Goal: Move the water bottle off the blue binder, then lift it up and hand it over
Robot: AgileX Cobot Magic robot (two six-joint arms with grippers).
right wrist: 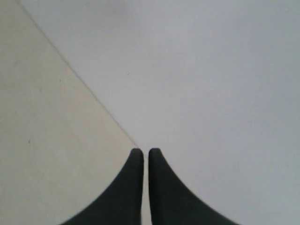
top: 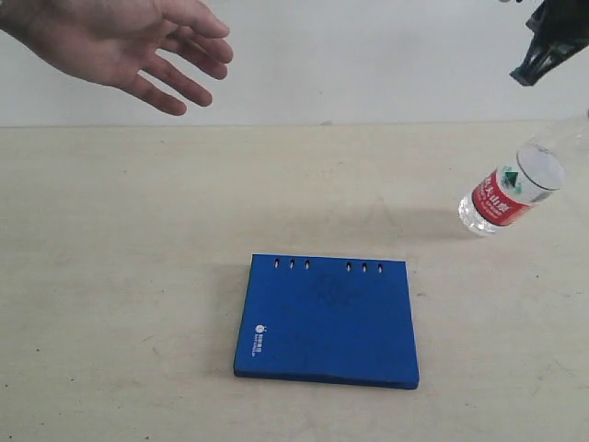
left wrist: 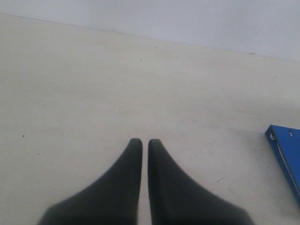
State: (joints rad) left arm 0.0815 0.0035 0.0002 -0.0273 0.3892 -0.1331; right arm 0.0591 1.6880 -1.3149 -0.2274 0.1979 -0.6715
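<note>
- Hand (top: 115,41) of a person reaches in at the far left, up above the table (top: 110,276), in front of the pale wall (top: 368,64). Its palm is open and the fingers are spread and slightly curled, holding nothing.
- Left gripper (left wrist: 145,143) does not show in the exterior view. Its own wrist view has the two dark fingers pressed almost together, only a thin slit between them and nothing in it. It hangs over bare tabletop, with one corner of the binder showing off to the side.
- Blue binder (top: 327,322) lies flat on the table, about the middle of the scene and nearer the front edge. Its ring holes (top: 329,266) run along the far edge, and a small white logo (top: 260,336) sits near its front left corner. Nothing is on it.
- Water bottle (top: 511,189) is well to the right of the binder and further back, clear of it. It is tilted, base down toward the left and neck running up to the right, where the edge of the view cuts it off. I cannot tell whether it rests on the table or is off it.
- Right gripper (top: 538,60) is a dark shape in the top right corner, above the bottle and apart from it. In its wrist view the fingers (right wrist: 136,161) are closed together with nothing between them.
</note>
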